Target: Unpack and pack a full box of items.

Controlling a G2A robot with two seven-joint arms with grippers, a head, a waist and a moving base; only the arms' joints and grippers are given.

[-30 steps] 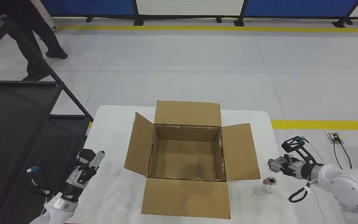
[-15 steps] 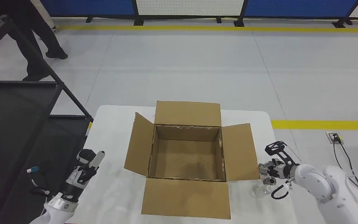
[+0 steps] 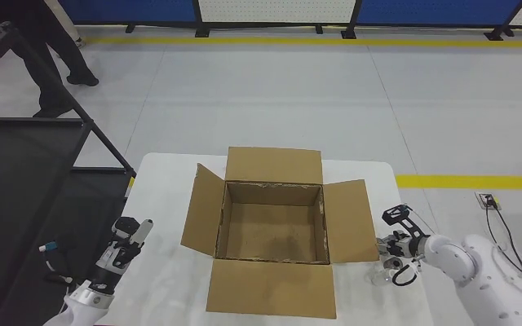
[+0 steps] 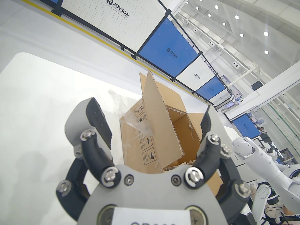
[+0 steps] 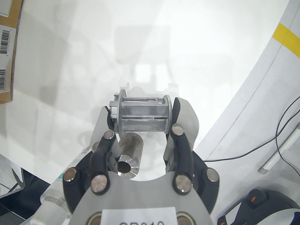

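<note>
An open cardboard box (image 3: 273, 165) stands in the middle of the white table (image 3: 163, 175), its four flaps spread and its inside bare. Just right of the box's right flap, my right gripper (image 3: 390, 261) is low over the table. The right wrist view shows this gripper (image 5: 141, 112) opening around a small metal spool-shaped part (image 5: 143, 118), one pad at each end flange. A separate metal cylinder stands between the part and the wrist. My left gripper (image 3: 133, 230) sits at the table's left front, open (image 4: 150, 115), holding nothing and facing the box (image 4: 152, 129).
A clear tube-like object (image 5: 50, 199) with a label strip lies beside the right gripper. The table's rounded right edge (image 5: 236, 122) is close by, with a black cable (image 5: 279, 127) on the floor beyond. A black frame (image 3: 90, 130) stands left of the table.
The right gripper moved left toward the box, brought the metal part down to the table and now has its fingers around it. The left arm kept still.
</note>
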